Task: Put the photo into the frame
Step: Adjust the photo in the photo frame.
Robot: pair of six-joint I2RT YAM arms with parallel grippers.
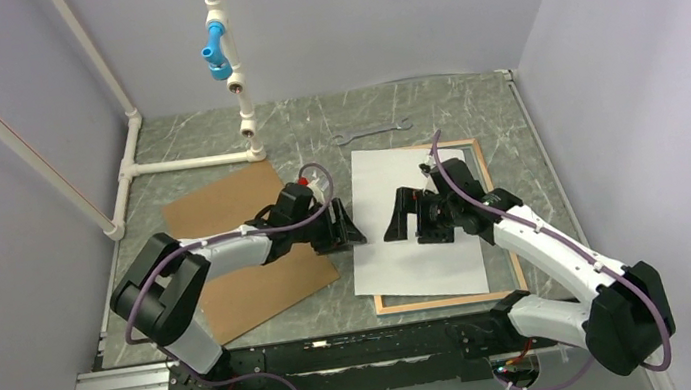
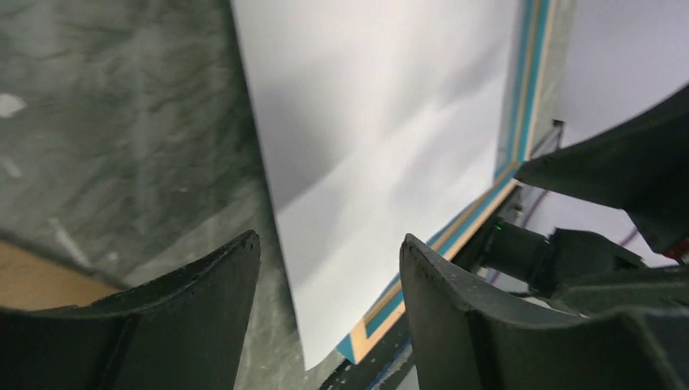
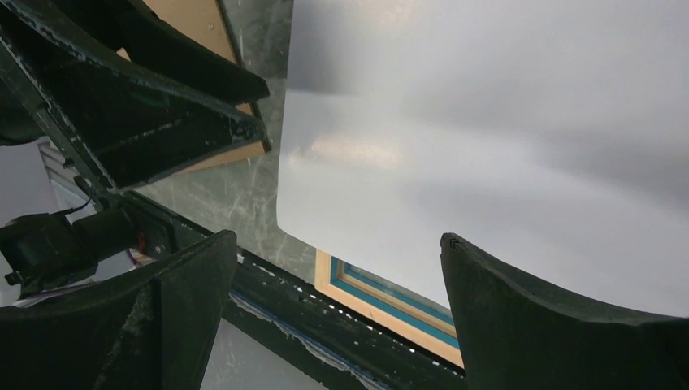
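My left gripper has its jaws spread, and nothing sits between them. In my left wrist view the two dark fingers stand apart, with the photo's left edge running up through the gap. Whether the tips touch the paper or the table, I cannot tell.

My right gripper is spread wide and is also empty. It hangs over the middle of the sheet with its tips pointing toward my left gripper, which is near it but apart.

The photo lies flat with its plain white reverse up, so none of the print shows. It rests on top of the frame rather than seated inside it. It is shifted to my left, so its left edge and near-left corner overhang onto the grey marbled table.

The frame lies with its pale tan wood side up. Its near rail, right rail and part of its far rail show past the paper. My wrist cameras catch a strip of blue along the inner edge of the near rail.

To my left, a brown backing board lies flat on the table, partly under my left arm and clear of the frame. A metal wrench lies beyond the photo's far edge. White plastic piping stands at the far left, with a blue fitting on its upright.
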